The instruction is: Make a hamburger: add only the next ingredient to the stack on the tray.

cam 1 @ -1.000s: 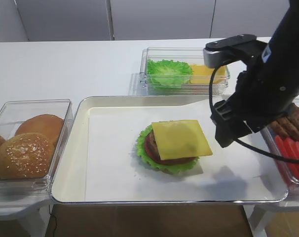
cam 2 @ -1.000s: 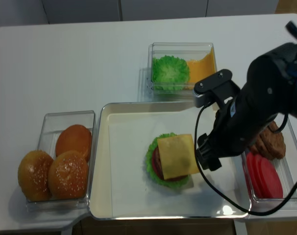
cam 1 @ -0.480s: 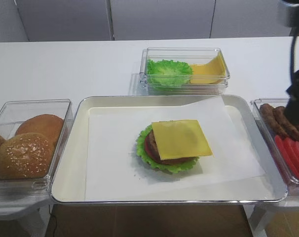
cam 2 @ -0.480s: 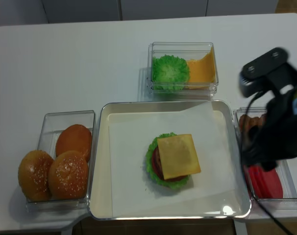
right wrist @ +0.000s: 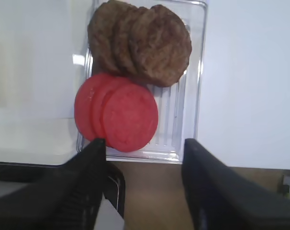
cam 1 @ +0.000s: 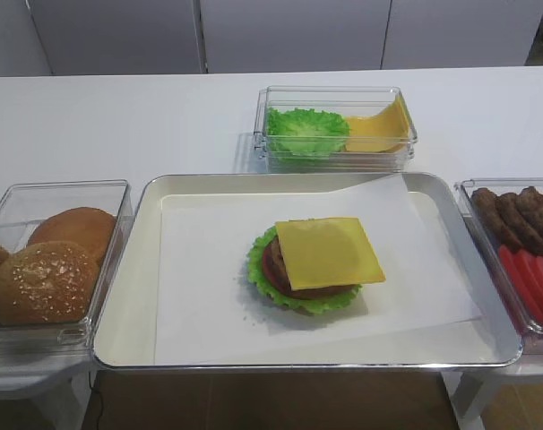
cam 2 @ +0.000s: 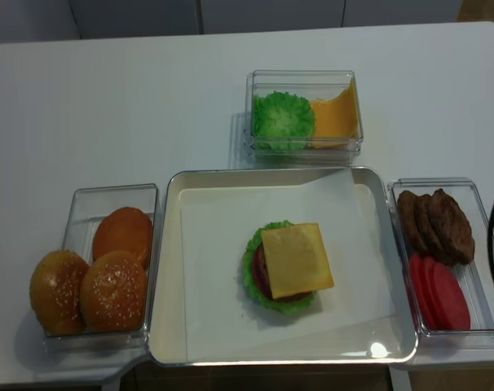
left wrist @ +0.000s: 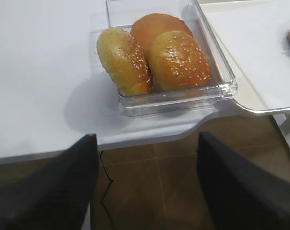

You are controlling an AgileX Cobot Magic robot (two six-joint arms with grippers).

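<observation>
Your right pincer [right wrist: 144,158] hangs released, empty; tomato slices [right wrist: 117,113] and patties [right wrist: 140,40] lie just ahead. Cheese [cam 1: 329,252] tops the stack [cam 1: 300,267].

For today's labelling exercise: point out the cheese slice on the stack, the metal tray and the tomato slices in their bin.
cheese slice [cam 1: 328,252], exterior high view, its middle.
metal tray [cam 1: 137,305], exterior high view, bare left wall.
tomato slices [right wrist: 129,117], right wrist view, front slice's face.
</observation>
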